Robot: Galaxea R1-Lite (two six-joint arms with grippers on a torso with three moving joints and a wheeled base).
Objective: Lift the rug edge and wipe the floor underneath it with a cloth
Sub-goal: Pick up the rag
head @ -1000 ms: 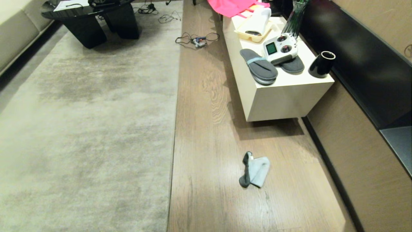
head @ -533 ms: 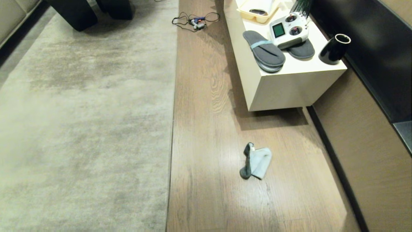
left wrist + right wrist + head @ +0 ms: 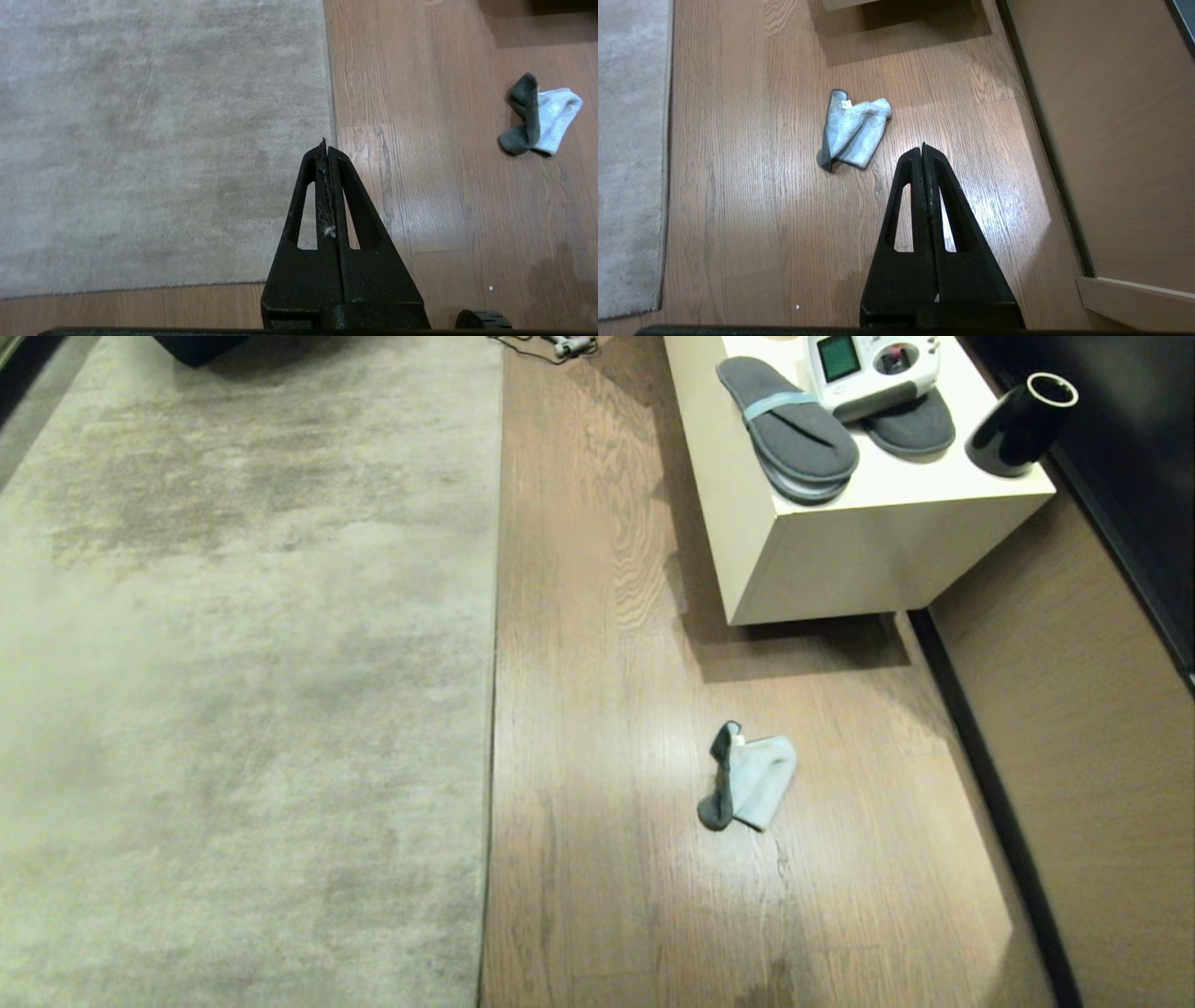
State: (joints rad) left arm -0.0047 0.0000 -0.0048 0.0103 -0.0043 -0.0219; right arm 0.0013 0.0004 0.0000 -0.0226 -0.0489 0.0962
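Wood-grain plank floor [image 3: 616, 644] with a slight sheen runs between a large pale beige-grey rug and a cream block-shaped surface [image 3: 840, 551] against the wall. The rug edge [image 3: 492, 709] is straight and lies flat on the planks; its short pile looks mottled, and the left wrist view shows its square corner. On the floor, well apart from the rug and nearer the wall, lies the cloth [image 3: 749, 788], a small crumpled fuzzy piece, dark grey along one fold and pale bluish-white on the rest. On the surface sit flat dark grey slippers [image 3: 789, 429], a white controller [image 3: 873, 369] and a glossy black cup [image 3: 1019, 425]. The left end effector [image 3: 325, 144] is clenched and empty above the rug corner. The right end effector [image 3: 923, 149] is clenched and empty, hovering near the cloth without touching it.
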